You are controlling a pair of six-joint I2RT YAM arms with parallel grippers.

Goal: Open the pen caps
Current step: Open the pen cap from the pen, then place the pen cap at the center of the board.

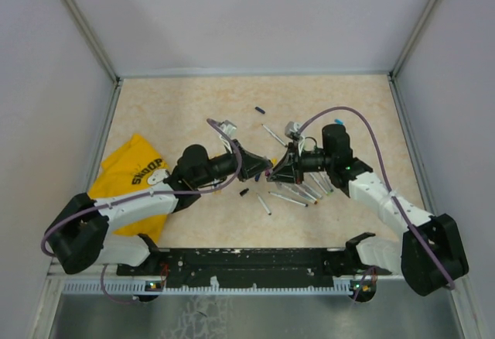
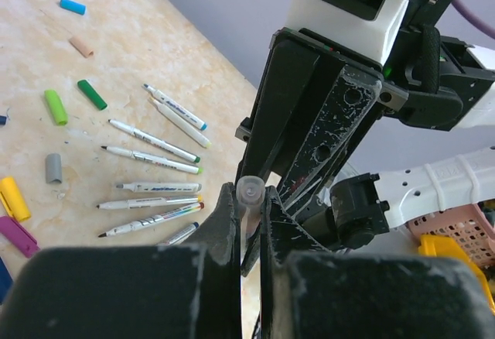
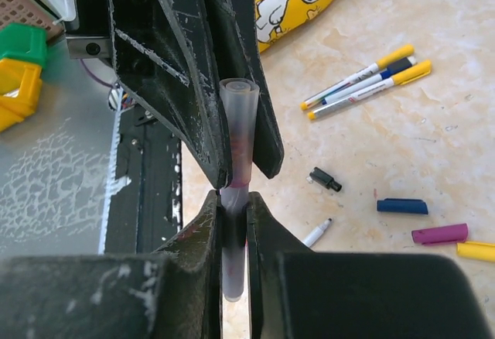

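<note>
From the top camera, the left end effector (image 1: pixel 257 170) and the right end effector (image 1: pixel 281 169) met tip to tip above the middle of the counter (image 1: pixel 348 107). What lay between them was too small to make out there. Several pens (image 1: pixel 298 192) lay just beside the right one, with loose pen caps (image 1: pixel 244 192) scattered nearby and a yellow cloth (image 1: pixel 131 172) well apart on the left.

In the left wrist camera, the left fingers were pressed together on the pale, translucent end of a single pen (image 2: pixel 249 190), raised off the counter. The right arm's fingers came in from the opposite side.

In the right wrist camera, the right fingers were clamped on the lower part of that same tube. The left ones pinched it higher up, so both gripped one pen. The seam between cap and barrel could not be told.

The pen looked light, stiff and smooth, so likely slippery. The cap probably sat by friction alone. It would be best to take hold close on either side of the seam and pull straight along the pen's length.
</note>
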